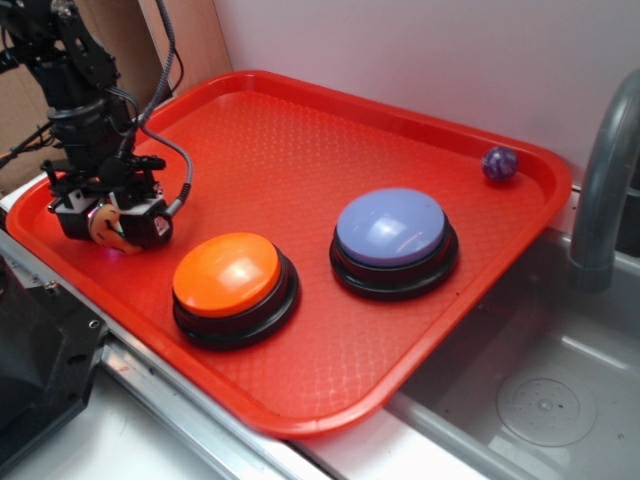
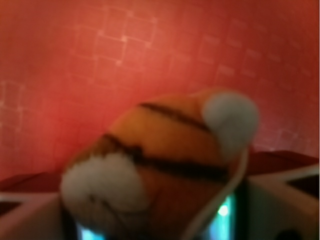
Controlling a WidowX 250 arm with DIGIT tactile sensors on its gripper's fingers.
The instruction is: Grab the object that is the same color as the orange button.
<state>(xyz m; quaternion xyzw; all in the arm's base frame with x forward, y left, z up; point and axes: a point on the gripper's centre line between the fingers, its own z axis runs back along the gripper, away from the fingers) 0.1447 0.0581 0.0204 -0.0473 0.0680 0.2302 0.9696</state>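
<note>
A small orange plush tiger (image 1: 106, 229) with black stripes sits between my gripper's (image 1: 108, 226) fingers at the left end of the red tray (image 1: 300, 150). The wrist view is filled by the tiger (image 2: 165, 165), blurred, with white patches showing and the jaws pressed against both its sides. My gripper is shut on it, low over the tray floor. The orange button (image 1: 228, 276), a glossy dome on a black base, stands just right of the gripper.
A lavender-blue button (image 1: 392, 232) stands right of the orange one. A small purple marbled ball (image 1: 499, 163) lies in the tray's far right corner. A grey faucet (image 1: 600, 180) and sink basin (image 1: 540, 400) lie to the right.
</note>
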